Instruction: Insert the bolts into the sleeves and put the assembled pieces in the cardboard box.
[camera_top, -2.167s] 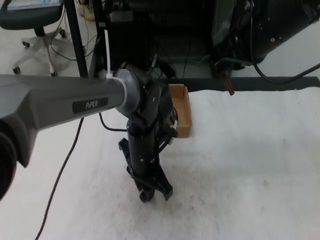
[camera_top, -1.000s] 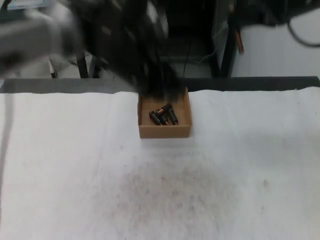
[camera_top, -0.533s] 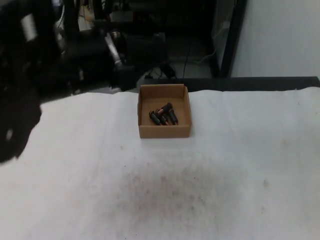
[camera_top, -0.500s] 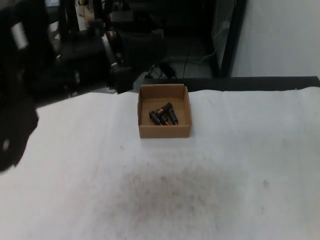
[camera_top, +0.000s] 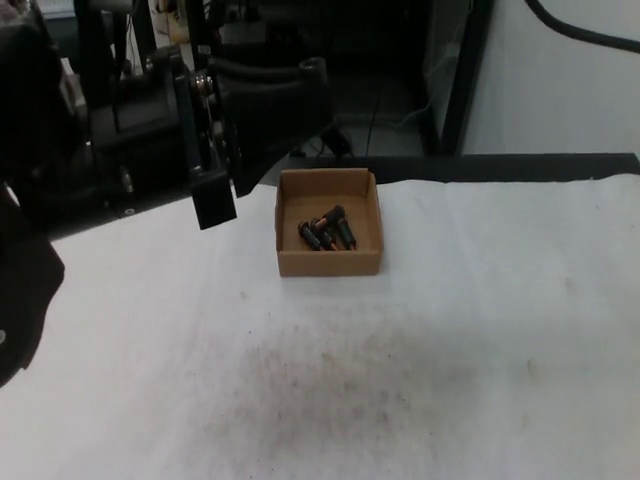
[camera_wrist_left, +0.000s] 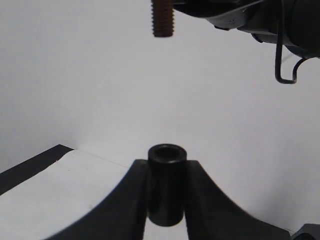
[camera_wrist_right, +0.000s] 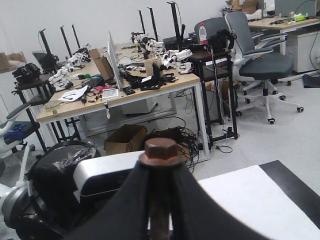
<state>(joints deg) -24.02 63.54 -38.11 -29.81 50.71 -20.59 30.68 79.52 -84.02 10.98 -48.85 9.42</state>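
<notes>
Left gripper with sleeve, now aloft

From behind the arms we look forward and down over the white bench, with the cardboard box toward its far edge. At the left wrist we sit close behind the left gripper and its sleeve, facing a pale wall. At the right wrist we sit close behind the right gripper and its bolt, facing desks across the room. Both wrist views take in that bolt.

Bright even light; dim room behind bench.
</notes>
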